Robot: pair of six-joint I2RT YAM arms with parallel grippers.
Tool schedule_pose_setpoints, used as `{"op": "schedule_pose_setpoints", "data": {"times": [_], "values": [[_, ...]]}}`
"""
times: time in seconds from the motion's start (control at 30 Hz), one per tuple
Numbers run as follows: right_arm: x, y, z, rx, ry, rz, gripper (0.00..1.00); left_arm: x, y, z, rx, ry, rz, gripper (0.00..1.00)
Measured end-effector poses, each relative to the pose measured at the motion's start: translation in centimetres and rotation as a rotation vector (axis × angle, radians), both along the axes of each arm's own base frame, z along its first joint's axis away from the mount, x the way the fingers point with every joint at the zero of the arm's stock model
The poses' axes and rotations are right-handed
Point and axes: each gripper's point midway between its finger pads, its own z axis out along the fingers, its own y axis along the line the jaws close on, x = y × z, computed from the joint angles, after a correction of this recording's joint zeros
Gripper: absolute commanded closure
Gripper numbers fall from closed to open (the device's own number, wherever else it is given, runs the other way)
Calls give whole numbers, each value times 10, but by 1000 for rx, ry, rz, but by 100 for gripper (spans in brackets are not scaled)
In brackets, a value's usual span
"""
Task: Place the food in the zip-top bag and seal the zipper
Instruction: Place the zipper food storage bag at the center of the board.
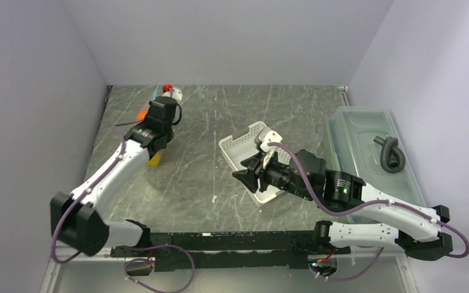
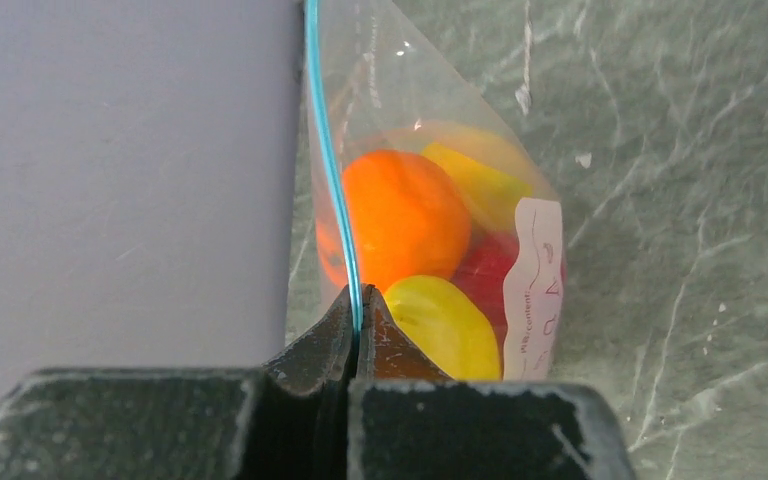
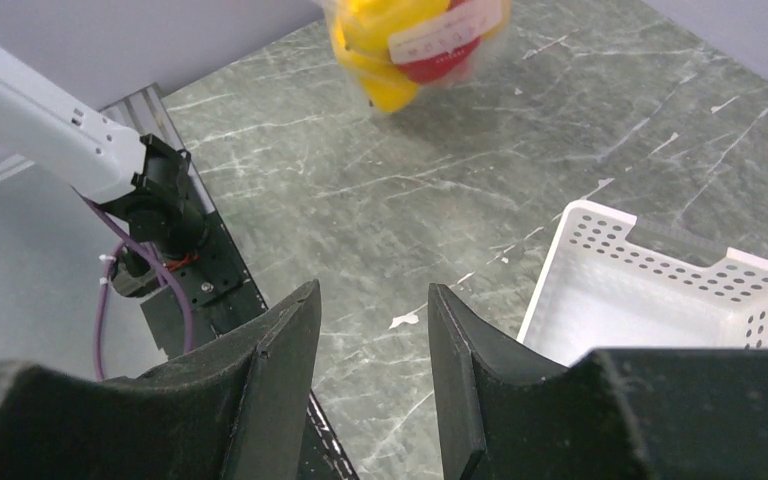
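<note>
The zip-top bag [image 2: 430,120] is clear and holds the food: an orange [image 2: 405,215], two yellow pieces [image 2: 450,325], and a red one [image 2: 490,265] behind a white label. My left gripper [image 2: 358,300] is shut on the zipper [image 2: 325,130], the teal strip that runs straight away from the fingertips. In the top view that gripper [image 1: 156,146] is at the far left near the wall, with a yellow piece [image 1: 154,161] showing by it. The bag [image 3: 410,40] also appears in the right wrist view. My right gripper [image 3: 372,300] [image 1: 239,175] is open and holds nothing, beside the basket.
A white perforated basket [image 1: 244,143] [image 3: 660,290] lies at mid-table under the right arm. A large translucent lidded bin [image 1: 366,140] with a grey hose-like part [image 1: 391,154] on it stands at the right. Walls close in on the left, back and right.
</note>
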Motion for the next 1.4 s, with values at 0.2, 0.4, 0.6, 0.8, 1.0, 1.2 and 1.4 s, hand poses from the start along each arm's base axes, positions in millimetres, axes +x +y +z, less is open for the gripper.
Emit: {"op": "schedule_pose_setpoints", "data": {"times": [0.2, 0.4, 0.6, 0.8, 1.0, 1.2, 1.4], "values": [[-4, -7, 2, 22, 2, 4, 53, 16, -16, -75, 20, 211, -2, 100], [-4, -12, 7, 40, -2, 1, 53, 9, -44, -91, -95, 263, -30, 100], [-4, -12, 6, 39, -2, 0, 52, -10, -84, -106, -201, 319, -98, 100], [-4, -12, 6, 38, -2, 0, 50, -33, -97, -129, -310, 376, -102, 100], [-3, -13, 6, 37, -2, -3, 47, -59, -108, -157, -365, 450, -103, 99], [-3, -13, 6, 37, -3, -4, 42, -84, -122, -167, -412, 489, -138, 73], [-2, -13, 6, 37, -4, -9, 39, -104, -137, -147, -511, 457, -212, 52]]}}
